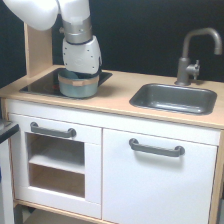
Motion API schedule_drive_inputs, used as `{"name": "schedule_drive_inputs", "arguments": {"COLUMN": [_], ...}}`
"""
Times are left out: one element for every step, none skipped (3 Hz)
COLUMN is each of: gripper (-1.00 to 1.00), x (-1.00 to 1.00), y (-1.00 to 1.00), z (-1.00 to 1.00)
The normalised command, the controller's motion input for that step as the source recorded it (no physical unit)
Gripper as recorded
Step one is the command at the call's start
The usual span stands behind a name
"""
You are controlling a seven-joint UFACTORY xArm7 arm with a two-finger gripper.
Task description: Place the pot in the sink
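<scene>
The pot (77, 86), pale blue-grey with a tan rim, stands on the black stovetop (40, 82) at the exterior view's left. My gripper (80, 75) reaches straight down onto the pot's top. Its white body covers the pot's opening, and its fingers are hidden behind the rim and the body. I cannot tell whether the jaws are open or shut. The sink (172, 97), a dark grey basin set in the light wood countertop, lies to the exterior view's right. Nothing shows inside it.
A grey curved faucet (192, 55) stands behind the sink. A wooden upright panel (37, 50) rises behind the stovetop at the left. A strip of countertop (117, 90) separates stovetop and sink. White cabinet doors with grey handles are below.
</scene>
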Motion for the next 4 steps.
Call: {"name": "schedule_drive_inputs", "arguments": {"gripper": [-1.00,-1.00,-1.00,-1.00], "x": [1.00,1.00,1.00,1.00], "y": [-0.99,-1.00,-1.00,-1.00], "z": [-1.00,-1.00,-1.00,-1.00]}}
